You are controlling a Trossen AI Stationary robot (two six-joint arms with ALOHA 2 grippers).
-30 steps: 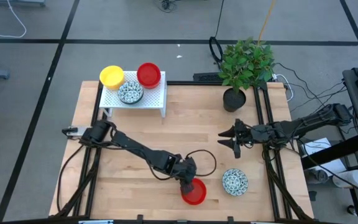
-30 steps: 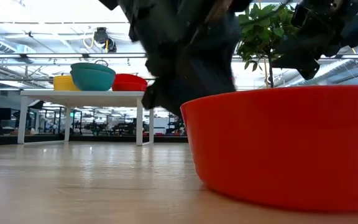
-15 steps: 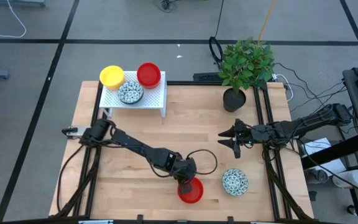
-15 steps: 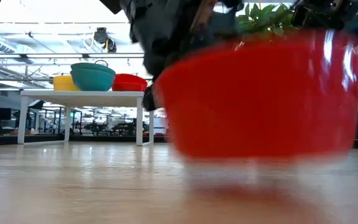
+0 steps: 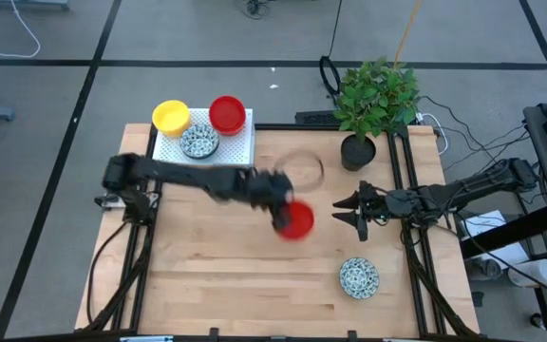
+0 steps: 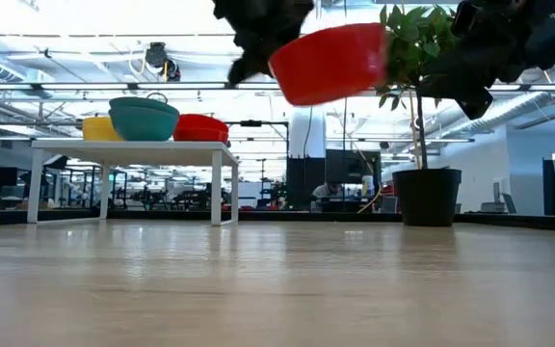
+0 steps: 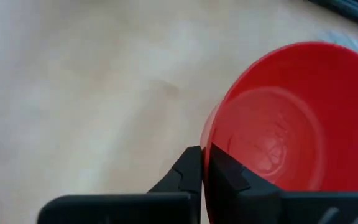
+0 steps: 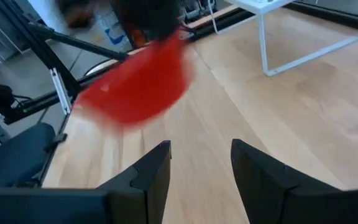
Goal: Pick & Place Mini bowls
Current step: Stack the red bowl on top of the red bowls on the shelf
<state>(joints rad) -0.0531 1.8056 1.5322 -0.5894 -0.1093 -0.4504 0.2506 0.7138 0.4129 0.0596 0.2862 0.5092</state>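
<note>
A glossy red mini bowl (image 5: 296, 220) hangs in the air above the table's middle, with my left gripper (image 5: 280, 211) shut on it; the low view shows the bowl (image 6: 330, 63) high and tilted. My right gripper (image 5: 342, 211) waits open, just right of the bowl, and touches nothing. A speckled mini bowl (image 5: 359, 276) rests on its base near the front right. A yellow bowl (image 5: 170, 116), a red bowl (image 5: 227, 113) and a speckled bowl (image 5: 199, 141) stand on the white rack (image 5: 237, 152) at the far left. My left gripper pinches the red bowl's rim (image 7: 205, 138) on the side nearest the wrist. One finger (image 7: 227, 177) is inside the bowl and the other (image 7: 187, 173) is outside its wall. The bowl is lifted clear of the table and tilted.
A potted plant (image 5: 373, 104) in a black pot stands at the far right corner. Bare wood lies between the rack and the plant and along the near left. Black frame rails run down both table sides.
My left gripper has shut on the red bowl's rim near the table's front edge. It has then risen and swung toward the far edge, with the bowl lifted clear of the table and tilted. My right gripper has kept still.
</note>
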